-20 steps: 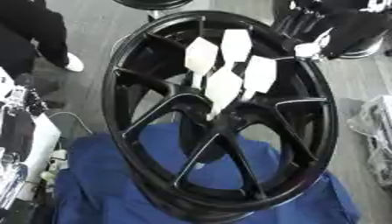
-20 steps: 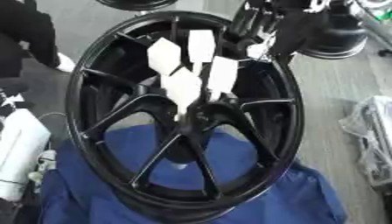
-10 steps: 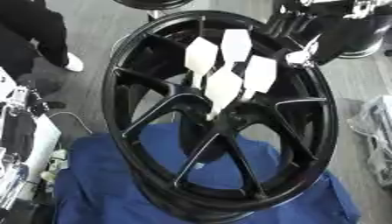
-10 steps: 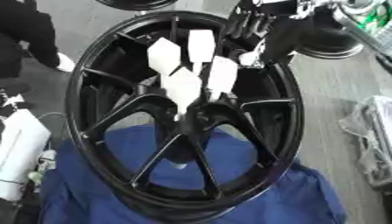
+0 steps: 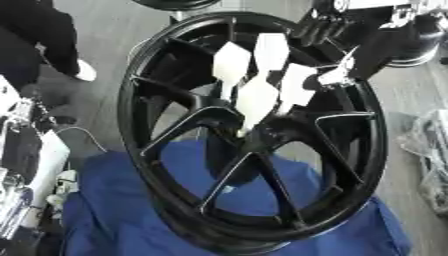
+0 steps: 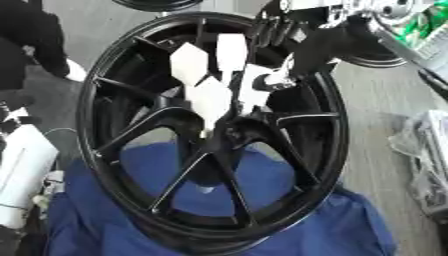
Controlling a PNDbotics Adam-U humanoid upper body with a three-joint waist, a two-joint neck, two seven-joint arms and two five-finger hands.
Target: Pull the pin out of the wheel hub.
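Note:
A black spoked wheel [image 5: 372, 130] stands tilted on a blue cloth [image 5: 114, 210]. Several white flag-shaped pins stick out of its hub [image 5: 254, 136]; the lowest one [image 5: 256, 100] is in the middle and another [image 5: 296, 90] is to its right. My right hand [image 5: 350, 42] reaches in from the upper right, over the rim's top. It is black and open, its fingers [image 5: 315, 27] spread above the pins. Its black-tipped thumb [image 5: 337, 76] overlaps the right-hand pin; whether they touch is unclear. My left hand is at the left edge.
White equipment [image 6: 22, 165] with cables stands at the left edge. A person's dark leg and white shoe [image 5: 83, 70] are at the upper left. Another black wheel [image 5: 175, 4] lies at the top. Clear plastic bags [image 5: 429, 160] lie on the floor at right.
My right hand has come down and to the left, from outside the rim to over its upper right part, close to the right-hand pin. The wheel and pins have stayed put.

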